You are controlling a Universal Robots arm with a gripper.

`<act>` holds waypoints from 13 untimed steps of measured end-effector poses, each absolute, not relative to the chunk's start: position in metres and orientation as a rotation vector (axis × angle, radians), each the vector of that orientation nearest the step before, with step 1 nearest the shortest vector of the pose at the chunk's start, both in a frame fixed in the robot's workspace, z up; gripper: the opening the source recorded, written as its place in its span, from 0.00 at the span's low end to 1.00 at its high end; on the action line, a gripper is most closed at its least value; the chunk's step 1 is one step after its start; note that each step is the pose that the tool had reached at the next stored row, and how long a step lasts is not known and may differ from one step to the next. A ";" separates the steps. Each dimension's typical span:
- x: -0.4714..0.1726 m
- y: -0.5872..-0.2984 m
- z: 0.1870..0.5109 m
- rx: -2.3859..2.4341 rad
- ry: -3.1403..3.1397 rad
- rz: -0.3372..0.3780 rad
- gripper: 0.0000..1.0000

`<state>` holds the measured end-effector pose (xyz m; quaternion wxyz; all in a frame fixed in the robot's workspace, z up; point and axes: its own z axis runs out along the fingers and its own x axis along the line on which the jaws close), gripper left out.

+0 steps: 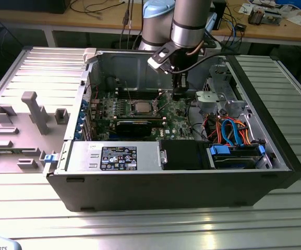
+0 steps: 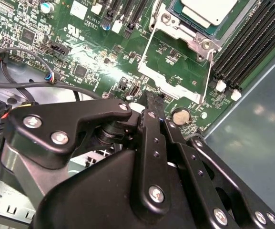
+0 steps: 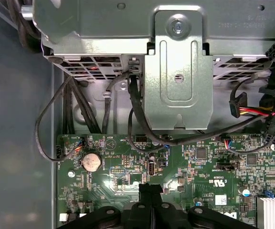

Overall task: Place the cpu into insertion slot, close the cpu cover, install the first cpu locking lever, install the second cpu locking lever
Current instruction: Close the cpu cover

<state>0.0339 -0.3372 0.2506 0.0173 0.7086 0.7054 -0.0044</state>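
Note:
The cpu [image 2: 208, 9] has a silver-grey top and lies in the insertion slot [image 2: 201, 43] on the green motherboard; in the exterior view the cpu [image 1: 141, 108] sits mid-board. The cpu cover [image 2: 175, 78], a silvery frame with a square window, is swung open on the side of the slot nearest my gripper. Thin wire levers [image 2: 146, 52] run along its edges. My gripper [image 2: 152, 98] is shut with nothing in it, its tips just short of the cover's free edge. Seen from outside, the gripper [image 1: 178, 95] hangs over the board to the exterior view's right of the slot. It points at bare board in the first wrist view [image 3: 150, 187].
The board lies inside an open black computer case [image 1: 275, 172]. A metal drive bracket [image 3: 178, 76] and black cables [image 3: 137, 119] stand close to the exterior view's right of the gripper. A coin battery [image 3: 91, 161] and long black memory slots [image 2: 251, 43] are nearby. A grey fixture tray [image 1: 25, 125] lies at the exterior view's left.

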 end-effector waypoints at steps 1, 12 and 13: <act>0.032 -0.337 0.251 2.202 2.192 -0.014 0.11; 0.023 -0.337 0.250 2.202 2.192 -0.013 0.11; 0.023 -0.337 0.250 2.202 2.192 -0.013 0.11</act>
